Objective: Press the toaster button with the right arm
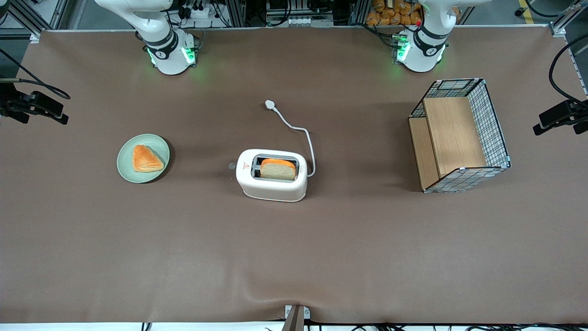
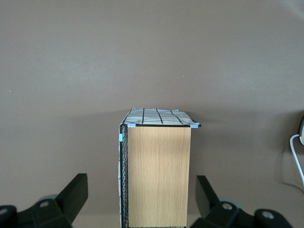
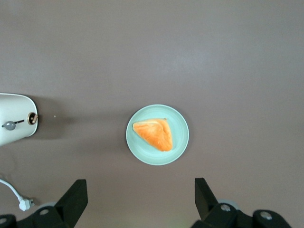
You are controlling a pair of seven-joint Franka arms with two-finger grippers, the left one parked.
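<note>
Gripper (image 3: 140,183) of the right arm (image 1: 167,46) is found hanging high over the table (image 1: 138,257), its two black fingers (image 3: 76,194) spread wide and nothing held between them. It is placed above the pale green plate (image 1: 123,166), on which a triangular orange pastry (image 1: 146,158) is laid. No contact with any object is recorded.

Clock bearings are taken on the table top, with twelve o'clock pointing away from the front camera toward the arm bases.

The toaster (image 1: 271,189) is stood near the middle of the table, well apart from the gripper. A slice of bread (image 1: 278,170) is seated in its grey-rimmed slot. The red triangle mark (image 1: 245,166) is seen on the top at the nine o'clock end. The toaster button (image 1: 232,166) is seen jutting from that same short end, which faces the plate and the working arm's end of the table. From the plate, beneath the gripper, the button is borne at about three o'clock, with bare table between them. The button is untouched.

The white cord (image 1: 301,131) is run from the toaster's three o'clock end up to its plug (image 1: 269,104), laid at about twelve o'clock of the toaster.

A wire basket with wooden panels (image 1: 452,133) is noted at three o'clock of the toaster, toward the parked arm's end.
</note>
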